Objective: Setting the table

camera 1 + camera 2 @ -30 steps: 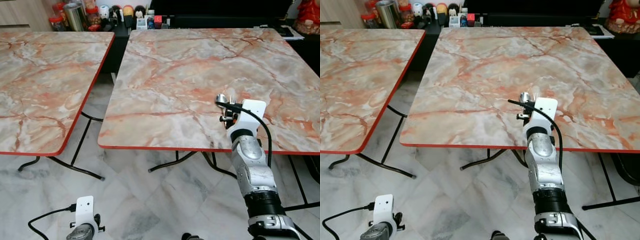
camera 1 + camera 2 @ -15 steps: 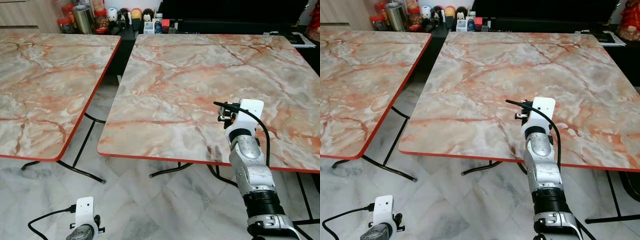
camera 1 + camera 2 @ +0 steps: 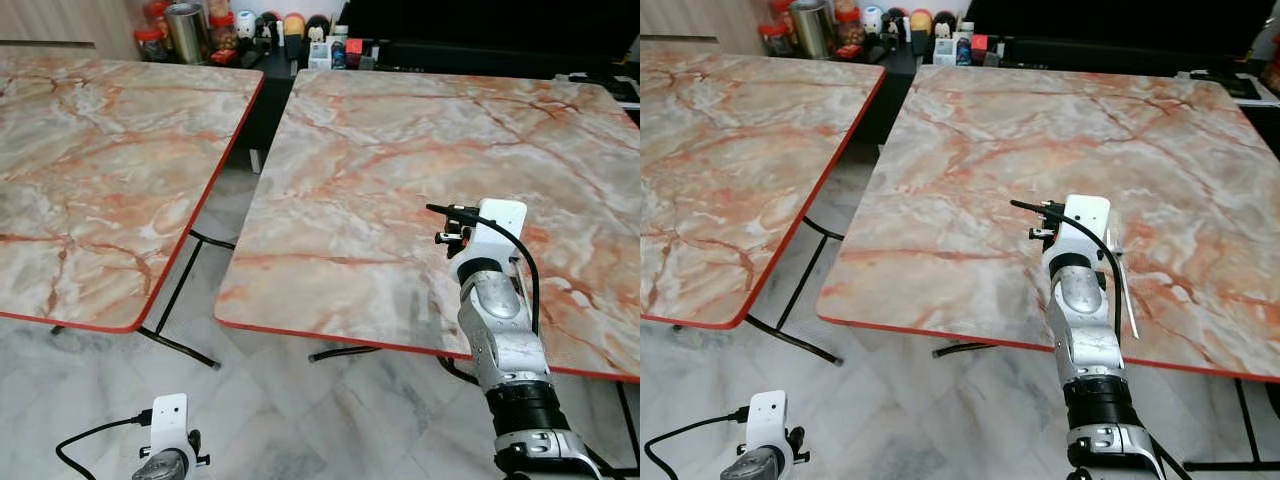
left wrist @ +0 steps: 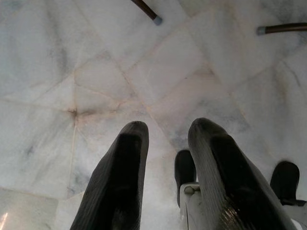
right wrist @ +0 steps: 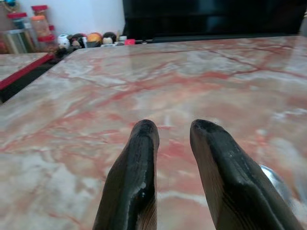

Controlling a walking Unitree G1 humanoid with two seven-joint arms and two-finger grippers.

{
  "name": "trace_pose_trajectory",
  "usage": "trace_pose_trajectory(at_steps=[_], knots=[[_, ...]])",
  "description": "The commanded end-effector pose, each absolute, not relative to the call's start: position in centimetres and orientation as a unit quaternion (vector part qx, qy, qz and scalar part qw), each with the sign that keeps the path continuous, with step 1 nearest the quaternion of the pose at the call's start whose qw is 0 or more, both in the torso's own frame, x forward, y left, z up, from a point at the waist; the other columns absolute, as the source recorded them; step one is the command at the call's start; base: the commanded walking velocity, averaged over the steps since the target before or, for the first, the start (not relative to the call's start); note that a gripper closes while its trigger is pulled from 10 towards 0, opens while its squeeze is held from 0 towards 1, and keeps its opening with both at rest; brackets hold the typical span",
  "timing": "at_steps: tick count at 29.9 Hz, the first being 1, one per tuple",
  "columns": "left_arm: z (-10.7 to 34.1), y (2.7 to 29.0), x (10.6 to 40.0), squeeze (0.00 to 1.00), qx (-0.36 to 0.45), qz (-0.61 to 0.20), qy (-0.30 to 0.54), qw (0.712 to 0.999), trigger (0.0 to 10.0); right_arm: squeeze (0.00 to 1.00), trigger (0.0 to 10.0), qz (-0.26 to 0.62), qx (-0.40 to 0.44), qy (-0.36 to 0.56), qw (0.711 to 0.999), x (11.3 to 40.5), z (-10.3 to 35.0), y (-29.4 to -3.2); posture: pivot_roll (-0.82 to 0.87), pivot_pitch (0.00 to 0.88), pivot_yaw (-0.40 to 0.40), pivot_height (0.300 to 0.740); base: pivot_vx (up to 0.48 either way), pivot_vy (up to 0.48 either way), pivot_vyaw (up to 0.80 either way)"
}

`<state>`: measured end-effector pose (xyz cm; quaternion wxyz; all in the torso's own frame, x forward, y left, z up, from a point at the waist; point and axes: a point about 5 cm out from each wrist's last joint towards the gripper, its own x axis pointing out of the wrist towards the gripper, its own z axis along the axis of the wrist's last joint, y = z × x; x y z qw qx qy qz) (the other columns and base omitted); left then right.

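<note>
Right arm is up over the near edge of the right-hand desk [image 3: 400, 150], marble-patterned top with a red rim. Its end effector [image 5: 172, 129] hovers low above the surface, the two black fingers [image 5: 139, 163] spread a little with nothing between them. The cutlery [image 3: 1124, 295], a slim silver piece, lies flat on the desk just beside that arm on its right side, running toward the near edge. From the wrist, the shiny rounded bowl of a spoon shows beside the right finger, not touching it.

Left arm hangs idle down low, its end effector [image 4: 168, 129] slightly spread and empty above the pale tiled floor [image 4: 72, 72].

A second matching desk [image 3: 100, 150] stands to the left, a gap between the two. Jars and small bottles [image 3: 185, 18] line the shelf behind; their labels are too small to read.
</note>
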<state>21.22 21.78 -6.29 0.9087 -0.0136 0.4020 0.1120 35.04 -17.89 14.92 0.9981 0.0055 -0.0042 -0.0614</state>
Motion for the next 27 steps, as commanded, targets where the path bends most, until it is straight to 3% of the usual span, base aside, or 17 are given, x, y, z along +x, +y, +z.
trace_pose_trajectory(at_steps=[1,8,20,27], knots=[[-6.7,21.8,20.6,0.00,-0.009,0.108,0.413,0.904,10.0,0.00,10.0,-0.067,0.006,0.004,0.998,34.9,14.6,-18.1,-0.08,0.123,0.026,0.740,0.326,0.000,0.00],[-6.6,21.8,20.7,0.00,-0.016,0.109,0.405,0.908,10.0,0.00,10.0,-0.065,0.014,-0.001,0.998,34.9,14.7,-18.0,-0.08,0.123,0.025,0.740,0.308,0.000,-0.50],[-6.7,21.4,20.7,0.00,-0.031,0.097,0.408,0.907,10.0,0.00,10.0,-0.088,-0.006,0.013,0.996,33.8,14.1,-19.0,-0.08,0.125,0.021,0.740,0.000,0.000,0.00],[-6.9,21.2,20.4,0.00,-0.037,0.088,0.414,0.905,10.0,0.00,10.0,-0.165,-0.041,0.056,0.984,31.5,13.0,-23.3,-0.09,0.129,0.022,0.740,0.000,0.000,0.00]])
